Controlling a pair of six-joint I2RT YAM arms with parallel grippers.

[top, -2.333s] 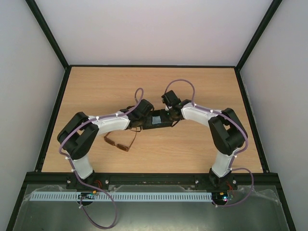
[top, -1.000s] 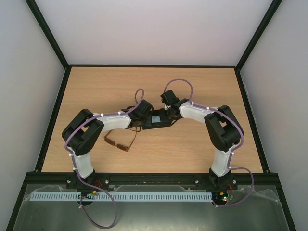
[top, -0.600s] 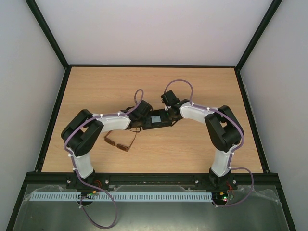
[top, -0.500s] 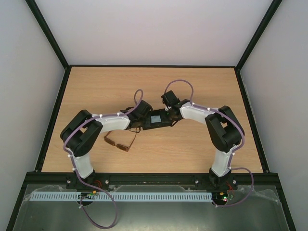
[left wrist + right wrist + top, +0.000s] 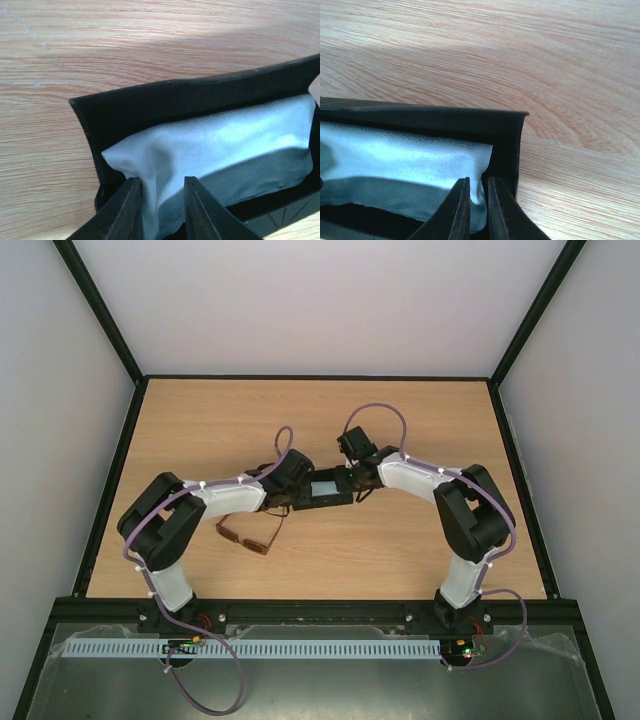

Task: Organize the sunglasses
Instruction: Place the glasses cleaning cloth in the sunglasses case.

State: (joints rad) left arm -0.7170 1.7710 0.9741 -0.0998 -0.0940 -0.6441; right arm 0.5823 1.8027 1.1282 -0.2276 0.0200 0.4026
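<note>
- The wooden bench (image 5: 400, 420) carries everything.
- A black case (image 5: 335, 499) lies open mid-bench, between both tools.
- The sunglasses (image 5: 250, 533) rest nearer the bench's near edge, left of the case and apart from it.
- A light blue cloth (image 5: 225, 140) lies in the case.
- The left tool (image 5: 161, 182) is partly open, with a cloth fold between its fingers.
- The right tool (image 5: 479, 185) shows only a thin slit at the cloth's corner; I cannot tell whether it grips.

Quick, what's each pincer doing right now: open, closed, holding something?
Left pincer: open, astride the blue cloth in the black case.
Right pincer: barely parted over the cloth; grip cannot be told.
</note>
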